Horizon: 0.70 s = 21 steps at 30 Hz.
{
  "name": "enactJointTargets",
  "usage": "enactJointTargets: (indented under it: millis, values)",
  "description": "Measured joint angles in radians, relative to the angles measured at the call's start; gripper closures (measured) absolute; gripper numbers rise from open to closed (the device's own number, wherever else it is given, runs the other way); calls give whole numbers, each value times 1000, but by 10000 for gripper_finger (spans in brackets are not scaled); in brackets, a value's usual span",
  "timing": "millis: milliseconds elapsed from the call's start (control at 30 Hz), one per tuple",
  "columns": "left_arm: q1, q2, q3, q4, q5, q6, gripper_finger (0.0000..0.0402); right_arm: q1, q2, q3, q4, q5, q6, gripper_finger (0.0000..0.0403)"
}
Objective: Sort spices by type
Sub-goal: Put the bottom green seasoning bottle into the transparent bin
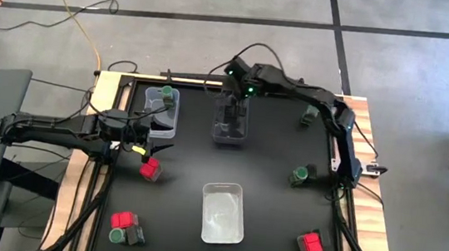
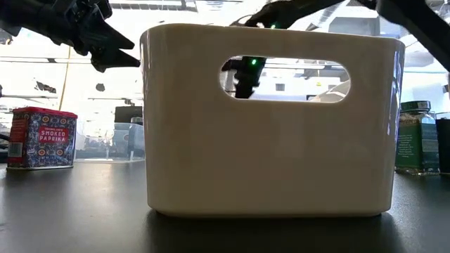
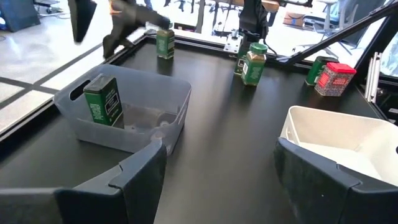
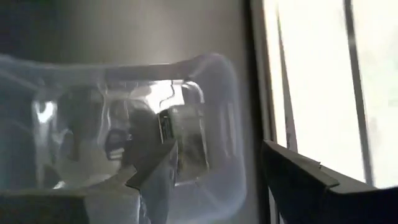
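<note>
Red paprika tin (image 1: 150, 169): a small red rectangular tin, labelled "Smoked Paprika" in the low view, standing upright on the black table (image 1: 275, 198) just in front of the left pincer.
Other red tins: one (image 1: 310, 244) near the table's front right corner, one (image 1: 122, 219) at the front left beside a green-lidded jar (image 1: 117, 236) and a dark box (image 1: 135, 235) – the three sit close together.
Green-lidded jars: one (image 1: 301, 176) stands upright near the right edge, another (image 1: 308, 113) near the far right corner.
Dark green box (image 3: 102, 100): upright in the middle clear bin, long axis vertical, label facing the left wrist camera.
Middle clear bin (image 1: 231, 126): at the far centre; the right wrist view shows the dark green box inside it, though the plastic blurs it.
White bin (image 1: 223, 213): front centre, long axis running front to back; it blocks most of the low view.
Left pincer (image 1: 159, 135): hovers between the far-left bin and the paprika tin, fingers parted about halfway – holding nothing.
Right pincer (image 1: 232, 114): reaches down over the middle bin, fingers apart, nothing between them.
</note>
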Motion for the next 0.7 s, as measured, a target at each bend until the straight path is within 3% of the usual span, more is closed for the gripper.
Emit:
enactJointTargets:
  millis: [300, 500, 700]
  values:
    - [0, 0, 0, 0, 0, -6, 119, -50, -129, -53, -223, -1, 391, 143]
    - [0, 0, 0, 0, 0, 12, 119, 0, -303, -317, -134, -5, 545, 142]
    - [0, -4, 0, -32, 0, 19, 119, 129, -542, -590, -18, 23, 793, 142]
